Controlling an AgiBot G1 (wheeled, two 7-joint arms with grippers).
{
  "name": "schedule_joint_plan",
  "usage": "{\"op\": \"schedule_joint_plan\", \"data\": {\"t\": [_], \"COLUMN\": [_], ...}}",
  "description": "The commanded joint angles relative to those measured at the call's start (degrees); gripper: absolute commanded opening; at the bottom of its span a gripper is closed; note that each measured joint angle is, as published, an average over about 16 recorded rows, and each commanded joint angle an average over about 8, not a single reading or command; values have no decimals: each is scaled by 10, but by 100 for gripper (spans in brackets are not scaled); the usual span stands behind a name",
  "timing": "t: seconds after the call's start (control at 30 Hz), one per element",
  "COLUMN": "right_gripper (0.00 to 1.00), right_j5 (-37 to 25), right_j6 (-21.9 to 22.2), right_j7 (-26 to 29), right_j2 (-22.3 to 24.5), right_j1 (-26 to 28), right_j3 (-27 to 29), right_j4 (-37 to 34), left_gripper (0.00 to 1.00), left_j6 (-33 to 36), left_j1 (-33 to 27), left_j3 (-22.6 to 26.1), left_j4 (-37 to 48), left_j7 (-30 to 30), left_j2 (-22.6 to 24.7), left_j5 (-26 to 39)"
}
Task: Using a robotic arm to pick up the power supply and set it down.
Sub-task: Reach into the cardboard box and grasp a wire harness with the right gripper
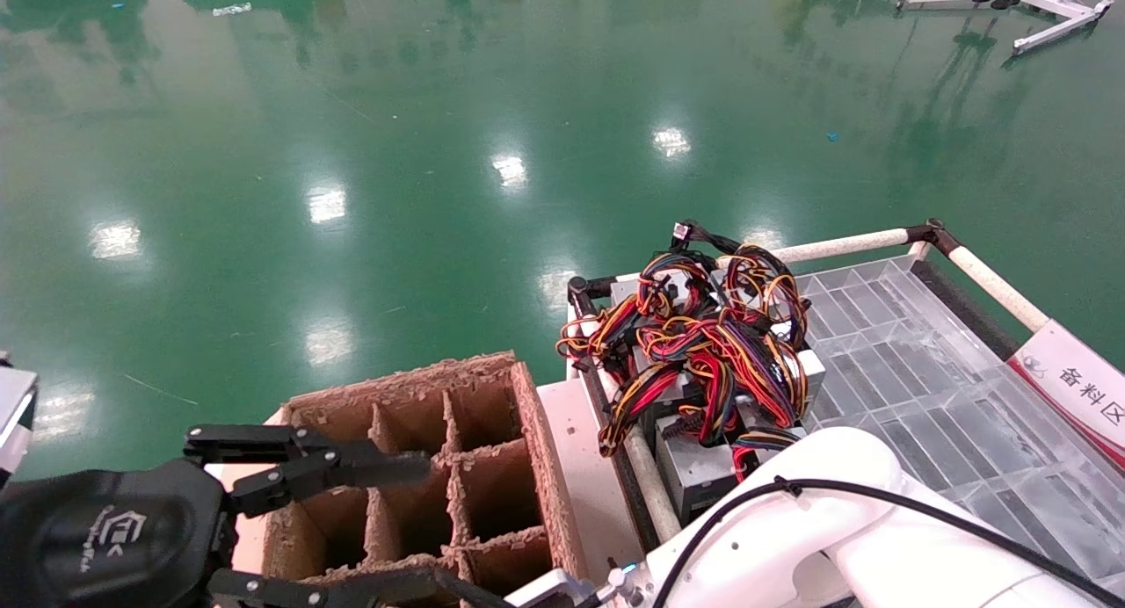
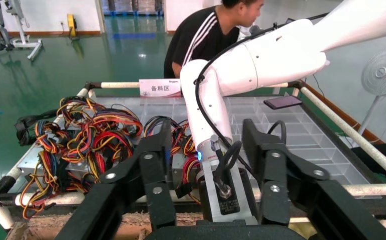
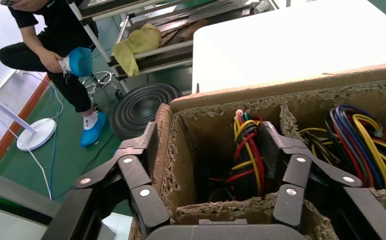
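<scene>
Cardboard dividers split the brown box [image 1: 536, 450] at the lower middle of the head view into upright cells, which looks like the reason the work is happening here: each cell would keep one unit and its wires apart from the next. The right tool [image 3: 208, 130] hangs just over one of those cells with its two long fingers spread apart and gripping nothing. One finger sits outside the box wall and the other is by a divider.

Down in that cell, between the fingers, lies a bundle of red, yellow and black wires [image 3: 246, 150]. I take it to belong to the power supply being handled, though its grey body is hidden from me. The neighbouring cell at the right edge of that view holds another bundle.

More units sit heaped in a tangle of coloured wires [image 1: 703, 353] on the clear tray [image 1: 923, 380], centre right in the head view and just beside the box, so the reach between them is short. The white right arm [image 1: 835, 503] bends down at the lower right, and its tool is mostly out of sight in that view.

At the lower left the left tool [image 1: 422, 524] hovers over the box, jaws open and empty, seemingly idle. A person in a black shirt [image 2: 206, 35] leans in behind the tray.

My guess is that the setting-down is about finished.
</scene>
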Motion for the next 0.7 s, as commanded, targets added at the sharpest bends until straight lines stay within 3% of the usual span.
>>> {"op": "schedule_joint_plan", "data": {"t": [0.03,0.7], "right_gripper": [0,0], "right_j5": [7,63], "right_j6": [3,37], "right_j7": [0,-21], "right_j2": [0,1], "right_j1": [1,13], "right_j3": [-10,-77], "right_j4": [1,-25], "left_gripper": [100,100], "left_j6": [0,0], "left_j1": [0,0], "left_j3": [0,0], "left_j4": [0,0], "left_j7": [0,0], "left_j2": [0,0], "left_j5": [0,0]}}
